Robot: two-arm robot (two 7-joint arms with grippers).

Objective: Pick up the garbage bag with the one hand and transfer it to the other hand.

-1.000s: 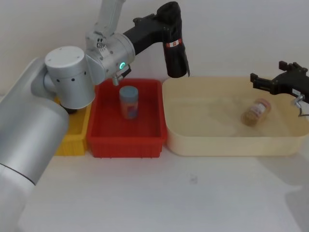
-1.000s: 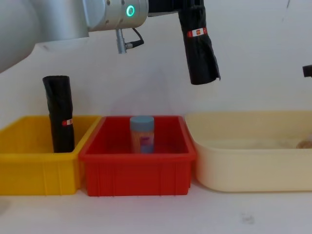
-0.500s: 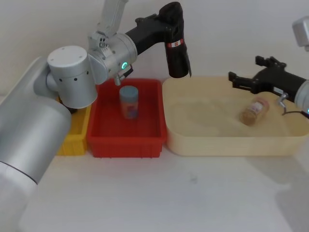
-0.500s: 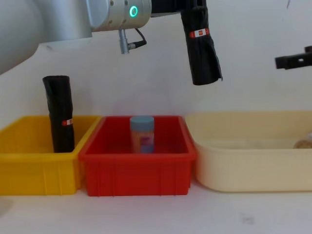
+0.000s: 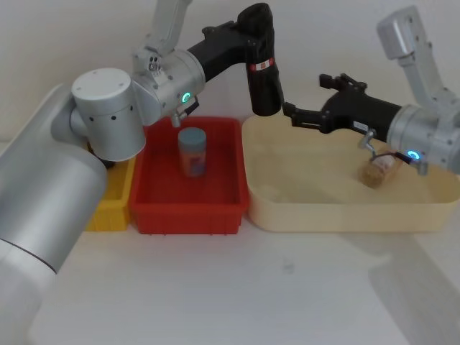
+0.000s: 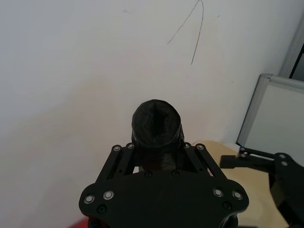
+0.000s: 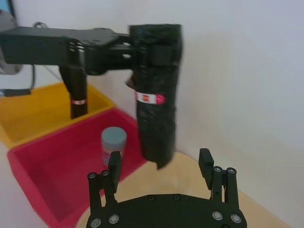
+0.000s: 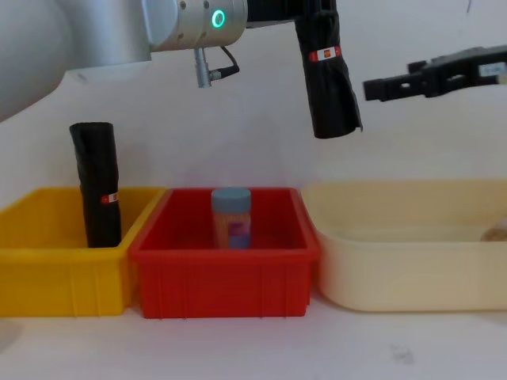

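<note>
1. The red bin sits on the table, with a blue-lidded jar standing upright inside it.
2. The garbage bag hangs upright in the air, well above the red bin's back right corner. Its red-and-white label band faces forward just under the grip.
3. The left gripper, on the arm with the teal-green light, reaches over the red bin from its left. Its fingers pinch the roll's top end.
4. The right gripper hovers to the right of the red bin, at the height of the bag's lower half. Its fingers are spread wide, their tips just beside the bag, with a small gap in the chest view.
5. A yellow bin touches the red bin's left side and holds a second black roll, standing upright.
6. A cream tub lies against the red bin's right side, with a small jar lying in it.
</note>
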